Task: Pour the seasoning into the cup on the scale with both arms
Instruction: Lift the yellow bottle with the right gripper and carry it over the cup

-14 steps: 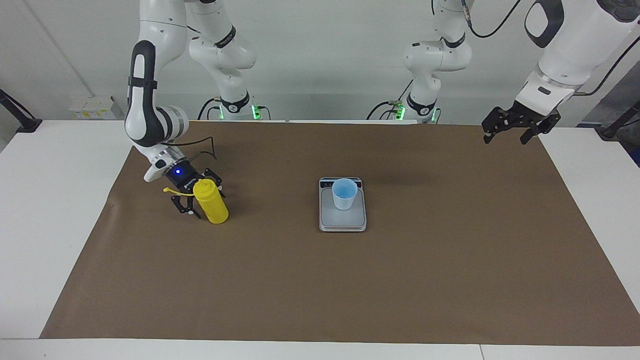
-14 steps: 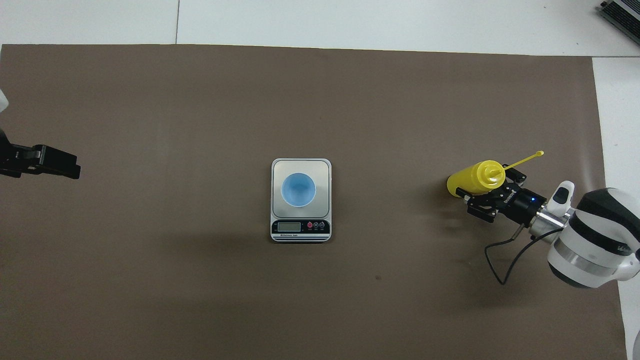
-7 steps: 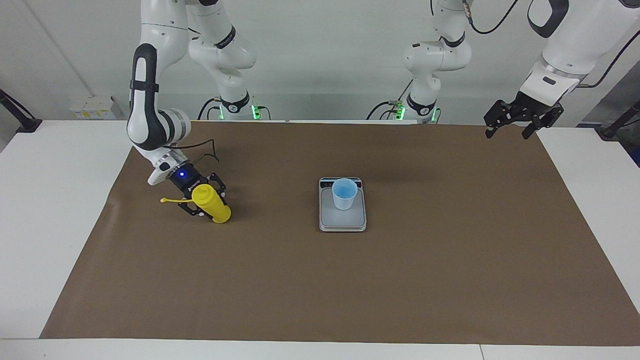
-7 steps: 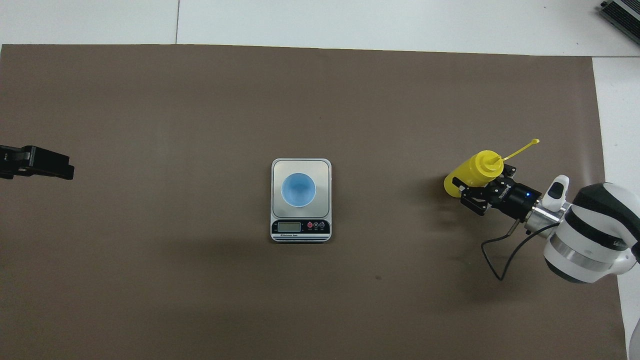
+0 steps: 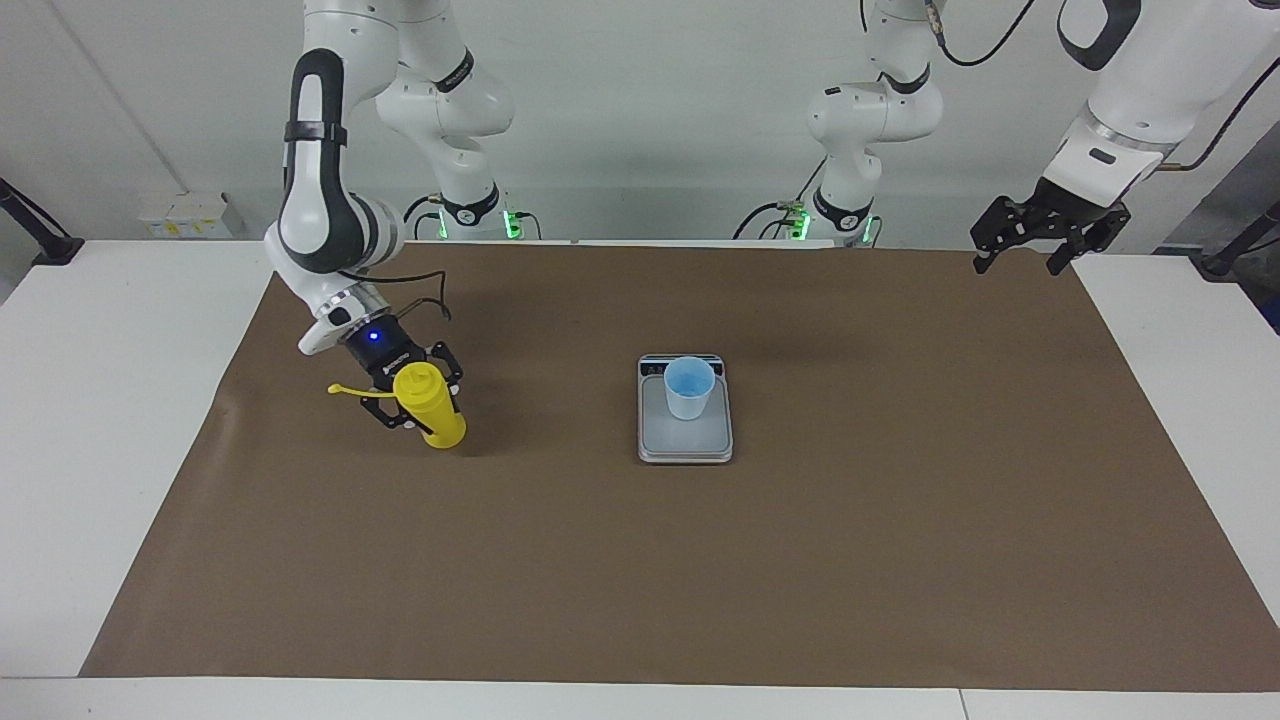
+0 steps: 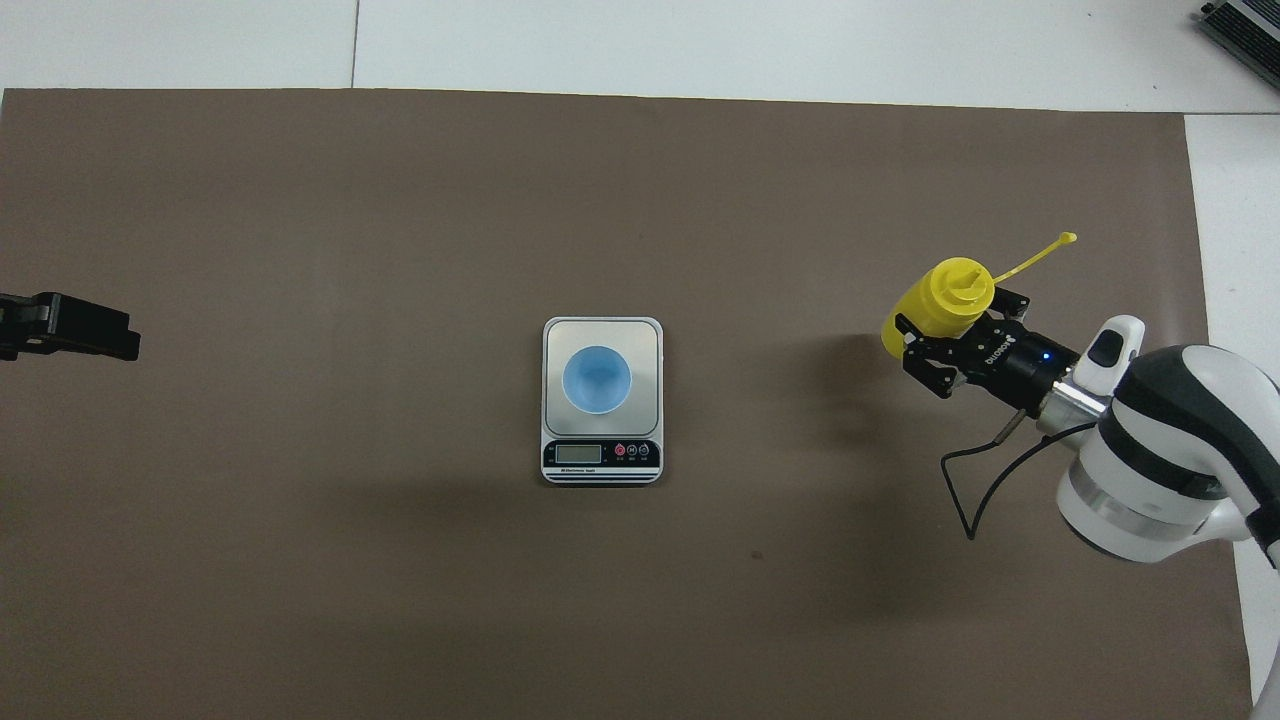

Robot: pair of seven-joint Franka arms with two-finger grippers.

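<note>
Scale (image 6: 601, 468) display blank (button labels unreadable); right claw (image 5: 414, 401) grips seasoning (image 5: 434, 407).

The cup (image 5: 689, 387) stands on the scale (image 5: 685, 438), in the middle of the plate. The scale sits in the middle of the paper sheet (image 5: 800, 560), which lies on the table (image 5: 120, 400). The bottle (image 5: 430, 405) is well apart from the scale, toward the right arm's end of the table. It is tilted, and the right gripper (image 5: 412, 402) is around it. The left gripper (image 5: 1033, 240) hangs over the sheet's edge at the left arm's end.
</note>
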